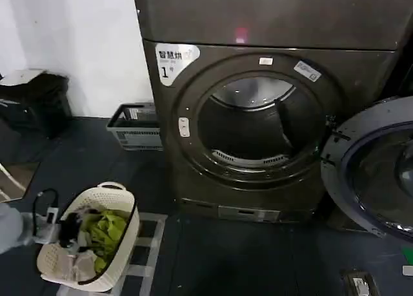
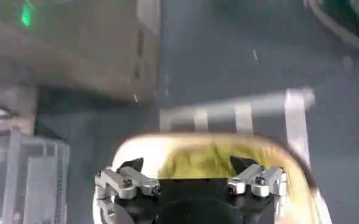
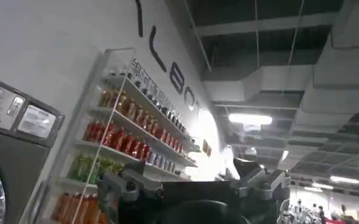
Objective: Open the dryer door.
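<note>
The left gripper (image 2: 190, 176) hangs with its fingers spread and nothing between them, directly above a cream laundry basket (image 1: 126, 199) of green clothes (image 1: 108, 230) that stands on the dark floor to the left of the machine; in the head view that arm reaches in low from the left edge, its gripper over the left part of the basket. The right gripper (image 3: 197, 182) points up and away — its wrist camera looks at a shelf of bottles (image 3: 130, 140) and the ceiling — and its fingers also stand apart, gripping nothing. Outward from there, the dryer (image 1: 271, 31) fills the middle of the head view with its white sticker (image 1: 173, 59) at the upper left of the front, and the drum opening (image 1: 258, 125) is fully exposed. The dryer door (image 1: 371, 173) is swung wide on the right side, its chrome ring and dark glass facing out, well clear of the opening, so the task looks done. The risks now come from the arms leaving: the right arm, somewhere near the open door, could knock it and swing it back toward the opening, or strain the hinge by pushing it further — and the left gripper, if lowered, could snag the basket rim or the clothes.
</note>
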Controlling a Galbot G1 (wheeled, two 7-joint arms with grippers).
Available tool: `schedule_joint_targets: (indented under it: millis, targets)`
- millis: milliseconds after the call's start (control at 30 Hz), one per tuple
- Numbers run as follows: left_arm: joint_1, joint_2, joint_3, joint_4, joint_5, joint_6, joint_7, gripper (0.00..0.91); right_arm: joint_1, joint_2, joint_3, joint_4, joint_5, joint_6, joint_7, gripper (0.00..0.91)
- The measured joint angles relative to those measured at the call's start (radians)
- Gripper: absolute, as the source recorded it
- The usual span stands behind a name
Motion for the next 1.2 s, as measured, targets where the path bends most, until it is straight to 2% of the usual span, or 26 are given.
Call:
schedule_joint_targets:
  millis: [200,533,1033,1200]
  targets:
    - [0.003,0.004,-0.001,0.049,0.111,-0.039,0.039,0.907,0.003,-0.003,-0.004,0.0,0.0,0.0,-0.001,0.907]
    - [0.016,0.002,-0.001,0.1,0.179,-0.07,0.084,0.907,0.01,-0.007,-0.013,0.0,0.0,0.0,-0.001,0.907]
    - [0.02,0.001,-0.001,0.128,0.243,-0.099,0.092,0.907,0.013,-0.001,-0.015,0.011,-0.002,0.001,-0.006,0.907]
    - [0.018,-0.004,-0.006,0.142,0.295,-0.154,0.084,0.907,0.01,0.004,-0.013,0.014,-0.002,0.002,-0.006,0.907]
